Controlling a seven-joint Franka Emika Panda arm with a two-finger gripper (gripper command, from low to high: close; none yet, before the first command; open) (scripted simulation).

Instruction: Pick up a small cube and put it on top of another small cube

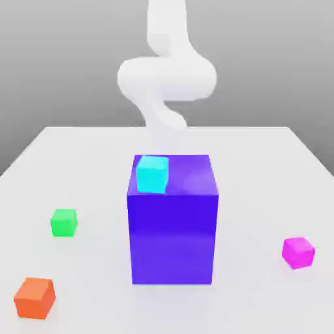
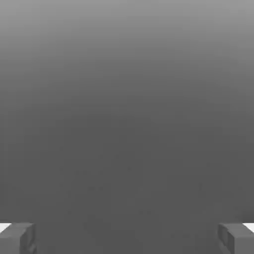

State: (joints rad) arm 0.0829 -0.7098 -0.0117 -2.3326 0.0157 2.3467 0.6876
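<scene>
The small matte magenta cube [image 1: 298, 252] rests on the white surface [image 1: 261, 169], well apart from the spread, empty fingers [image 2: 17, 237]. Likely light and rigid; grip two opposite flat faces, then stack on the small green cube [image 1: 64, 222].

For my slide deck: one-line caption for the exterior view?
Cyan cube atop a big purple block; green cube, magenta cube and orange cube scattered on the white table.

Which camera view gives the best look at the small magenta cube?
The exterior view: the magenta cube sits unobstructed on the white table, at that view's right of the big purple block. The hand view gives the open gripper against plain grey.
</scene>
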